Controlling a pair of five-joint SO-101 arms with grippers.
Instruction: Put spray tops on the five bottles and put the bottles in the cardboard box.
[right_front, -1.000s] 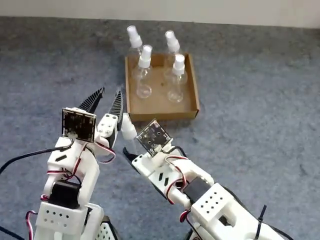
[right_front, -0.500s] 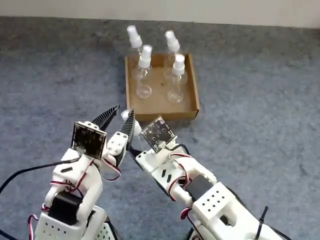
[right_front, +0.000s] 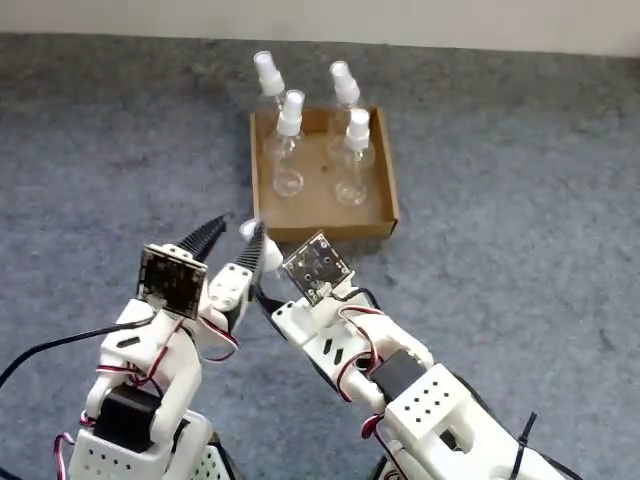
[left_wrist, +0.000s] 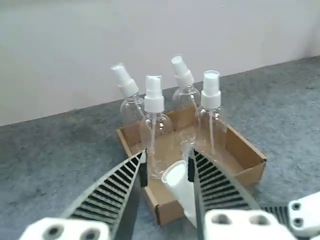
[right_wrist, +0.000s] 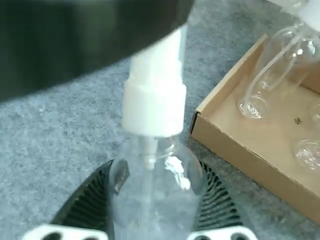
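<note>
Grey carpet (right_front: 500, 150) covers the table, with a pale wall (left_wrist: 150, 35) behind. The fifth bottle (right_wrist: 155, 185) is held tilted off the table just in front of the cardboard box (right_front: 390, 190), its white spray top (right_wrist: 155, 100) seated on the neck. The right gripper (right_wrist: 157, 170) clamps the clear body from both sides. The left gripper (left_wrist: 167, 159) is spread, its ribbed jaws flanking the spray top, which sits closer to one jaw with a gap to the other. Four capped bottles (right_front: 287, 150) stand inside the box.
</note>
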